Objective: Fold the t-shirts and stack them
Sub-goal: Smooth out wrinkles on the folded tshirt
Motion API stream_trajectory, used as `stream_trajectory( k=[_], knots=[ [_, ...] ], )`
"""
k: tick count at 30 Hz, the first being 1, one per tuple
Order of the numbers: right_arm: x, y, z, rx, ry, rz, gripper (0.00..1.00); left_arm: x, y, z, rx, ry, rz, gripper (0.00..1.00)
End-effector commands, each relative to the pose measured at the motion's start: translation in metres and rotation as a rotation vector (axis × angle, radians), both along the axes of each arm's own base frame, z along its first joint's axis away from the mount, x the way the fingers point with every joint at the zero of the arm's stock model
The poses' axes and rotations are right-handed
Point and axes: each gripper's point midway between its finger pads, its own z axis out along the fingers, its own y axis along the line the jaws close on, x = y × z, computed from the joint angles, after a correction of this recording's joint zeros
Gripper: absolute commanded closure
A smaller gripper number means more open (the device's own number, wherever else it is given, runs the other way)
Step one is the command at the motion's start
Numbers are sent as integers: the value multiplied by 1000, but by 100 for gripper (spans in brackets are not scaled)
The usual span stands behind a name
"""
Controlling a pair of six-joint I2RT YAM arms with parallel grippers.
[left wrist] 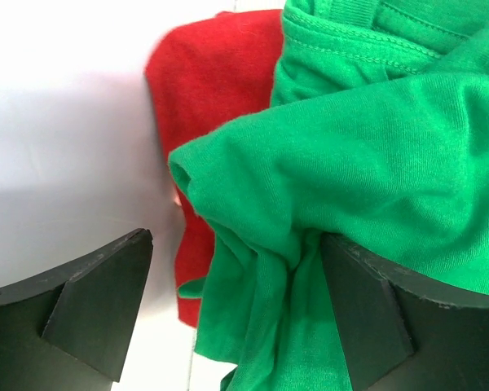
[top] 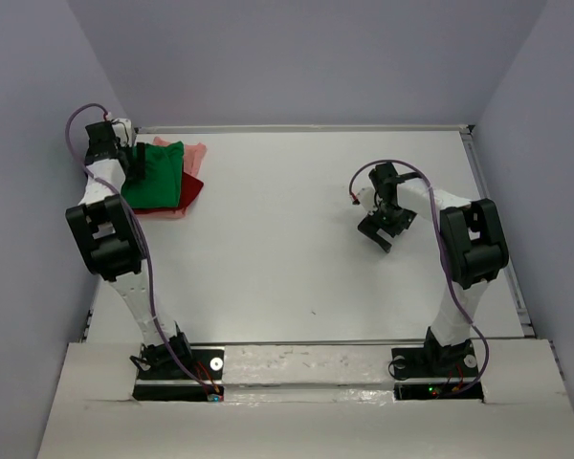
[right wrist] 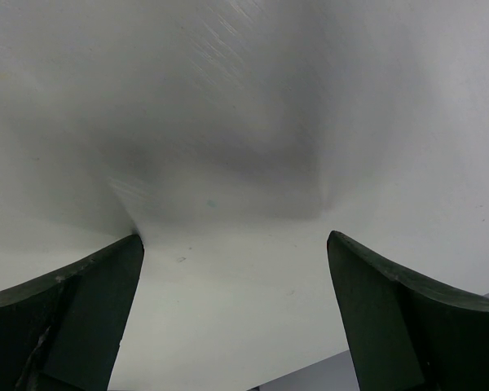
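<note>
The t-shirts lie in a pile at the table's far left corner. The bright green one (top: 159,178) is on top, the dark red one (top: 192,185) sticks out below it, and a pale salmon-pink one (top: 196,152) shows at the back edge. My left gripper (top: 131,161) is at the pile's left side, open. In the left wrist view a bunched fold of the green shirt (left wrist: 375,163) lies between its wide jaws and against the right finger (left wrist: 367,309), with the red shirt (left wrist: 204,81) beyond. My right gripper (top: 384,229) hangs open over bare table, nothing between its fingers (right wrist: 235,240).
The white table (top: 287,249) has a raised rim along its far edge (top: 306,127) and its right side (top: 497,229). Grey walls stand close on the left, back and right. The left arm's elbow (top: 103,234) is near the left wall.
</note>
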Motion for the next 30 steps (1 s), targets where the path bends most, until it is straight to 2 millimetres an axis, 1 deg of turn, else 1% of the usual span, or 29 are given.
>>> stream_trajectory(
  k=[1,4,5,6,7,8,9,10,11,12,13,17,18,19,20,21,22,24,26,27,29,30],
  knots=[
    [5,3,14,27,-40,-12,0,-2,10,59,120,-103,57,4],
    [3,3,18,33,-50,-10,0,-7,7,87,143,-143,58,4],
    [3,4,22,40,-63,-9,0,-7,3,97,147,-157,49,4],
    [2,4,22,43,-64,-7,0,-10,-1,115,152,-187,38,4],
    [2,5,24,48,-69,-8,0,-12,-4,126,147,-196,27,3],
    [3,5,25,52,-72,-7,0,-14,-9,132,128,-205,11,3],
    [3,6,28,60,-78,-8,0,-12,-26,143,82,-230,-64,3],
    [3,7,28,65,-79,-8,0,-14,-34,147,47,-230,-84,3],
    [3,8,29,72,-82,-8,0,-16,-52,151,-5,-236,-155,3],
    [3,9,29,74,-81,-8,0,-14,-57,153,-24,-245,-180,3],
    [3,9,29,74,-83,-10,0,-16,-65,154,-52,-249,-206,3],
    [3,9,32,76,-89,-10,0,-13,-97,147,-193,-240,-333,3],
    [3,8,32,75,-89,-10,0,-10,-99,137,-220,-217,-336,3],
    [3,8,33,74,-91,-10,0,-9,-101,137,-242,-214,-342,3],
    [3,8,33,72,-92,-10,0,-7,-103,132,-266,-204,-346,3],
    [2,7,31,70,-88,-11,0,-5,-109,129,-294,-198,-371,4],
    [1,7,30,65,-84,-11,0,-2,-111,121,-326,-183,-370,4],
    [1,6,30,62,-83,-11,0,1,-117,114,-373,-169,-402,5],
    [0,5,29,57,-79,-10,0,7,-119,106,-415,-157,-406,5],
    [-1,4,27,53,-73,-12,0,9,-122,99,-461,-150,-428,5],
    [-2,4,24,49,-66,-11,0,8,-127,101,-523,-155,-461,6],
    [-3,4,22,48,-59,-9,0,5,-136,101,-594,-161,-509,7]
  ],
)
